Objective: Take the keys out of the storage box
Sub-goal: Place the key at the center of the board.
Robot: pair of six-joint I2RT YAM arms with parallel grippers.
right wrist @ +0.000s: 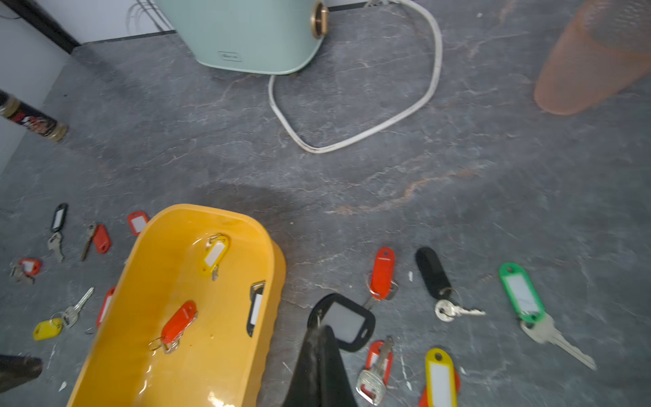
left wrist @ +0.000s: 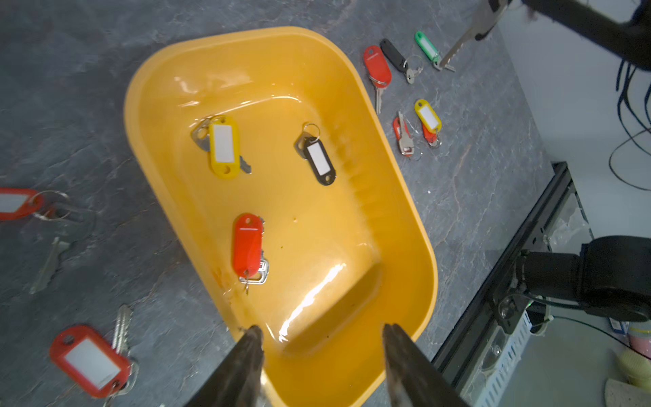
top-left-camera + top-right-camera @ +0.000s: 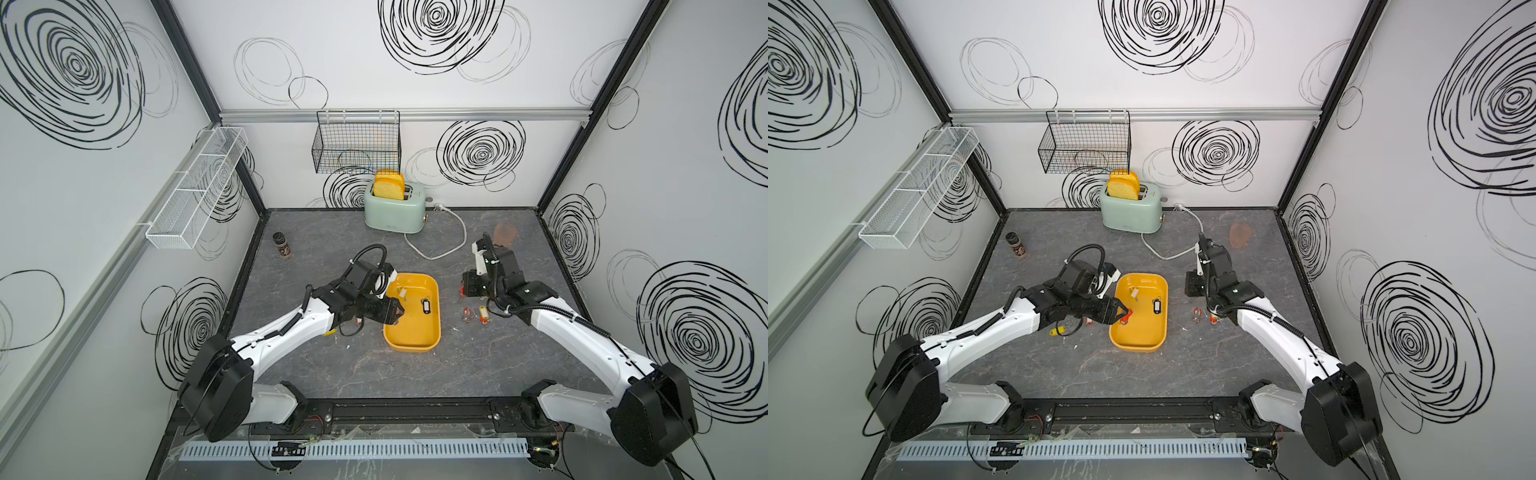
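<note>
One storage box (image 2: 317, 229) holds three keys (image 2: 247, 245), tagged yellow, black and red. In the right wrist view, six more tagged ones show along the left edge of the frame, one half hidden by the box, and seven at the lower right. Both top views show one toaster (image 3: 394, 208) with two bread slices (image 3: 388, 185), one black wire basket (image 3: 357, 141), one white mesh basket (image 3: 195, 191) and one spice jar (image 3: 282, 245).
</note>
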